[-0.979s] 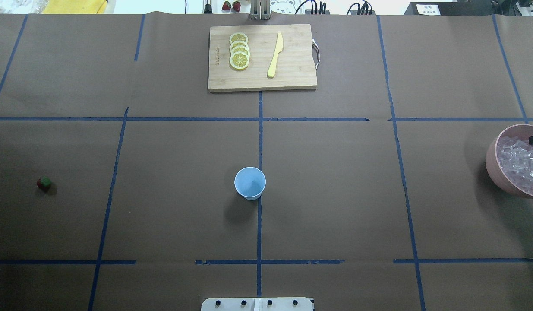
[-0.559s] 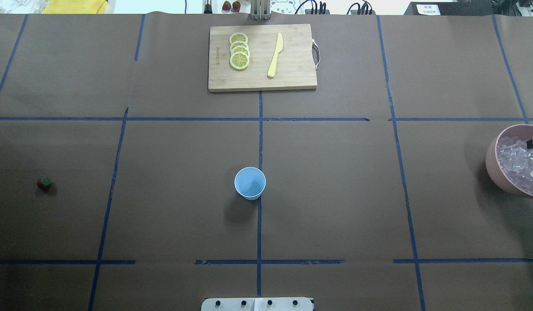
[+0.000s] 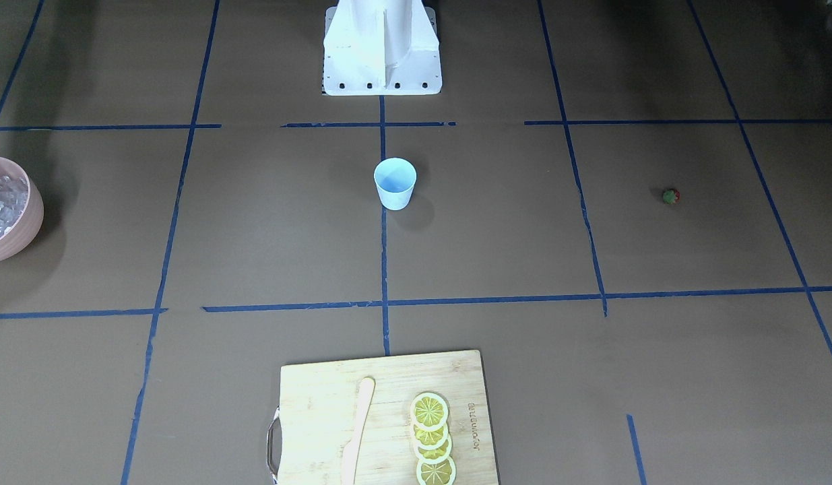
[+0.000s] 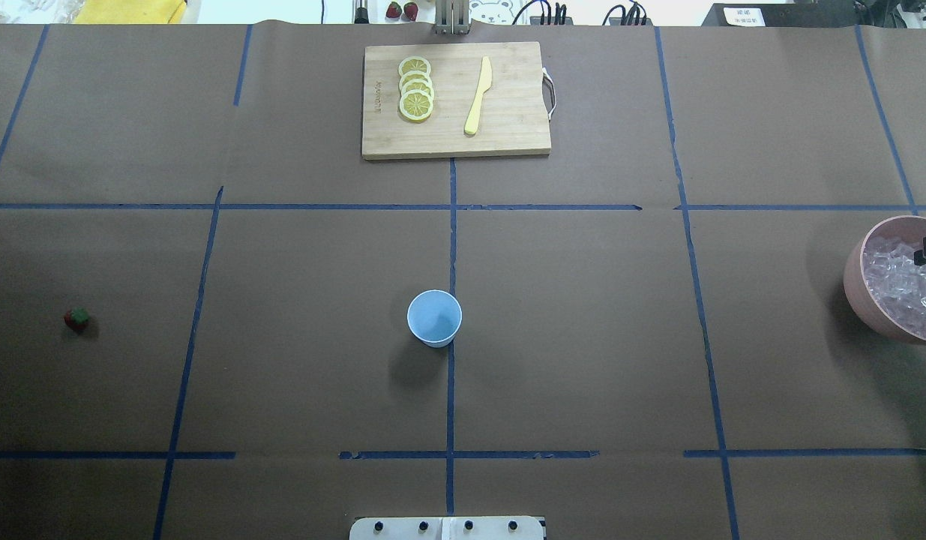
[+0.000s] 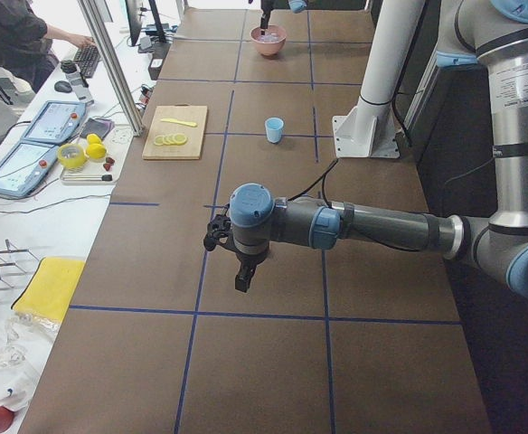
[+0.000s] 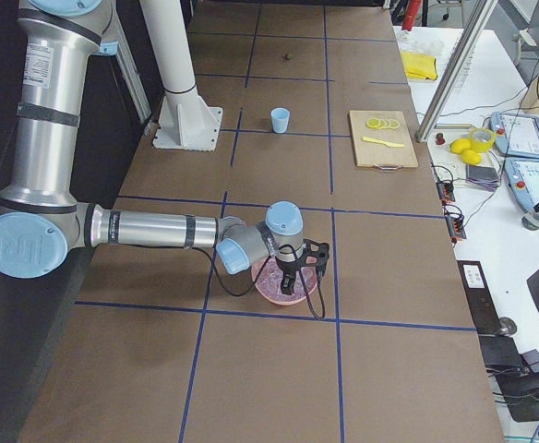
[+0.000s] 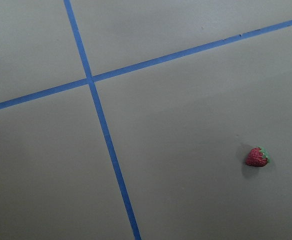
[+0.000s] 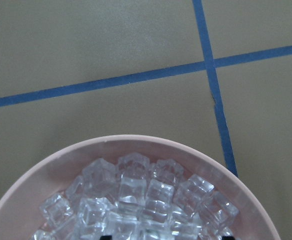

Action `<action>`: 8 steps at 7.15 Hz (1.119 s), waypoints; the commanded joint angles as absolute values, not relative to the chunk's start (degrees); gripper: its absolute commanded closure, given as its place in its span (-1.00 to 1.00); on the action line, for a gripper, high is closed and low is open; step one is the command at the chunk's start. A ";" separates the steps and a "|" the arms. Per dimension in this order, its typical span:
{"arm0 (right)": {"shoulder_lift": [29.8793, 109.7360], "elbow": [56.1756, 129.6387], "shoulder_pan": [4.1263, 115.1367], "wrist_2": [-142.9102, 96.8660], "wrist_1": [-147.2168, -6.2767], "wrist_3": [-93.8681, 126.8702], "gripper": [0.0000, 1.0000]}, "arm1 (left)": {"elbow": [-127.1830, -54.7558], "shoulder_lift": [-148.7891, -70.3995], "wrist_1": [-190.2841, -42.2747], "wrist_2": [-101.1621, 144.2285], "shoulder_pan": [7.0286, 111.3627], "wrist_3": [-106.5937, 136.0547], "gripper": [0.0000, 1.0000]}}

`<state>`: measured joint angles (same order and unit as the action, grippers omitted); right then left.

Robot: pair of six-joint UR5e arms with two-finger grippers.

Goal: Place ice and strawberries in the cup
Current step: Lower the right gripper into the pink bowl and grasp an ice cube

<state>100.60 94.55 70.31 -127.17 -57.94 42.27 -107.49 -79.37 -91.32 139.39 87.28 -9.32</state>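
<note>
Here both things to collect lie far from the cup [image 4: 434,318], which stands upright and looks empty in the middle of the bench [image 4: 582,337]. The ice [image 8: 136,195] is heaped in the pink bowl [image 8: 136,141] at the end on the robot's right. The strawberry [image 7: 257,157] lies alone on the brown paper at the opposite end. The right pincer [image 6: 291,281] hangs over the bowl. In its wrist view two dark tips show at the lower edge, well apart, so we judge it released and holding nothing. The left pincer [image 5: 242,280] hovers above the bench with nothing visible under it. We see it only from the side, so we cannot tell whether it is released or clenched. We think the step in hand is to take one cube from the bowl. For this we would choose a cube on top of the heap, with free space on two opposite faces, and lower the fingers on each side of it. The cubes look smooth and probably slippery, so we would clench slowly and squarely. Then we lift straight up before we travel to the cup. The cup seems light and could tip over, so it is better to release low above its rim without touching it. The strawberry sits at the lower right of the left wrist view, so this arm must first centre itself over the berry.
</note>
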 commanded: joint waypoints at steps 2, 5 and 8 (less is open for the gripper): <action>101.42 94.57 69.61 -127.18 -57.92 42.19 -0.49 | -107.49 -79.37 -91.32 139.39 87.28 -9.32 -1.00; 101.60 94.57 69.43 -127.26 -57.92 42.19 0.14 | -107.49 -79.37 -91.32 139.39 87.28 -9.32 -1.00; 101.69 94.83 69.52 -127.27 -57.83 41.40 0.94 | -107.49 -79.37 -91.32 139.39 87.28 -9.32 -1.00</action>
<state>101.67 94.78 69.49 -127.29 -57.84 41.56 -107.49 -79.36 -91.32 139.39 87.27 -9.32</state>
